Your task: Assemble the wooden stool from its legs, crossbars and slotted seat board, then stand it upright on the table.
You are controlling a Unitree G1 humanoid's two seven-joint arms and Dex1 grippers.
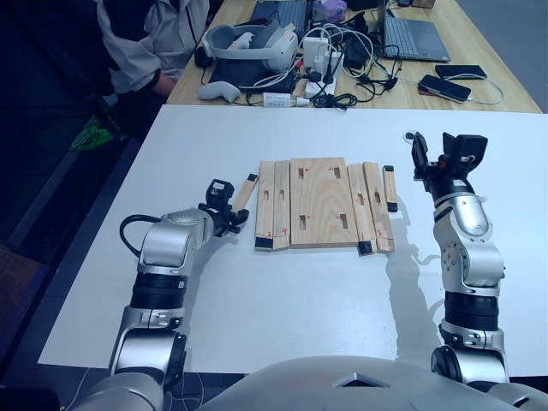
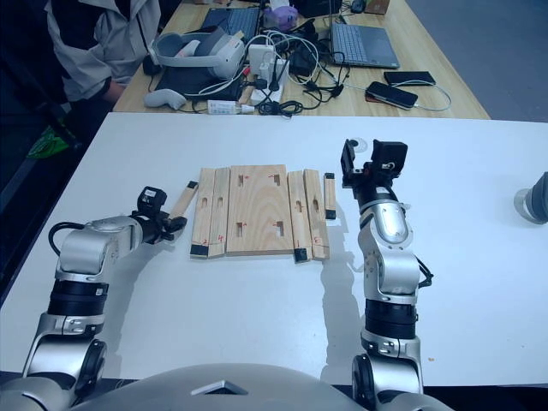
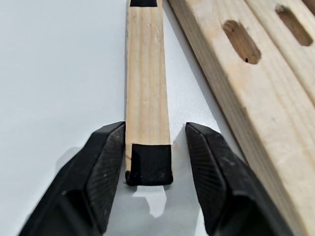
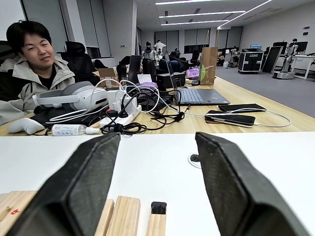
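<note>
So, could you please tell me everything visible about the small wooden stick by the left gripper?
The stick is a slim, square-edged bar of pale wood, black at both ends. It lies flat on the white table, slightly slanted, just left of the slotted boards, with bare table between them at its near end. The open left gripper straddles that near black end, a finger on each side, not clamped on it.

Cluttered wooden desk (image 1: 471, 51) behind white table (image 1: 282, 308) (strip lights (image 4: 199, 12) overhead).
</note>
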